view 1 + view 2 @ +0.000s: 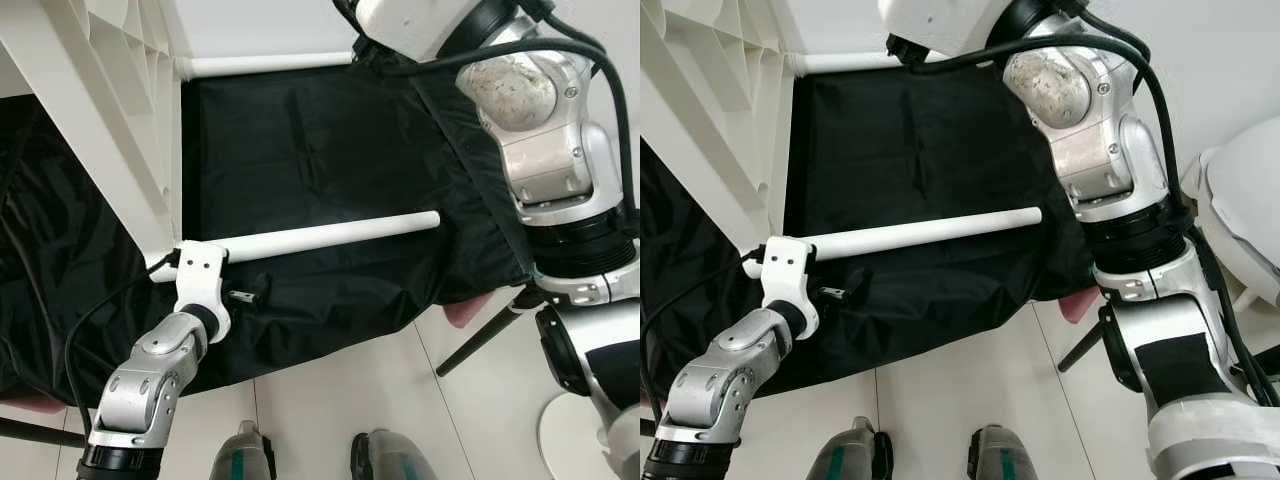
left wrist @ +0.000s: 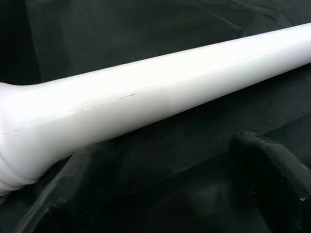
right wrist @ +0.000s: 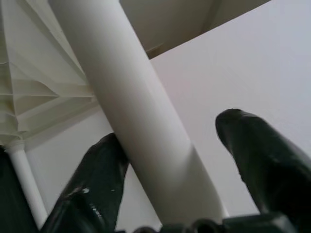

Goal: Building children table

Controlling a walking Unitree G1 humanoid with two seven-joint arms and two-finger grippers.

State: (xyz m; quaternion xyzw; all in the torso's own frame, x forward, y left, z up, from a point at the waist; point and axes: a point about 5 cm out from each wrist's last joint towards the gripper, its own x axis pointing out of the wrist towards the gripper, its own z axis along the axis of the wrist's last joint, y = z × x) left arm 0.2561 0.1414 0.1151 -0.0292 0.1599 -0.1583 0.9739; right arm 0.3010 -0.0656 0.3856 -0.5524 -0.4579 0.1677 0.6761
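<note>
The white children's table top (image 1: 95, 110) stands tilted at the left, its ribbed underside facing me. One white leg (image 1: 330, 235) sticks out from it over the black cloth (image 1: 320, 150). My left gripper (image 1: 247, 293) sits just below that leg's base, open, with the leg (image 2: 155, 97) lying just past its fingers (image 2: 262, 160). A second white leg (image 1: 270, 63) runs along the top. My right arm (image 1: 540, 140) reaches above its end. In the right wrist view my right gripper (image 3: 170, 128) is open astride another leg, one finger (image 3: 92, 179) touching it.
White tiled floor (image 1: 330, 390) lies in front of the cloth, with my two feet (image 1: 245, 455) at the near edge. A thin black stand leg (image 1: 480, 345) and a pink object (image 1: 465, 312) lie at the right. A white rounded object (image 1: 1240, 210) sits further right.
</note>
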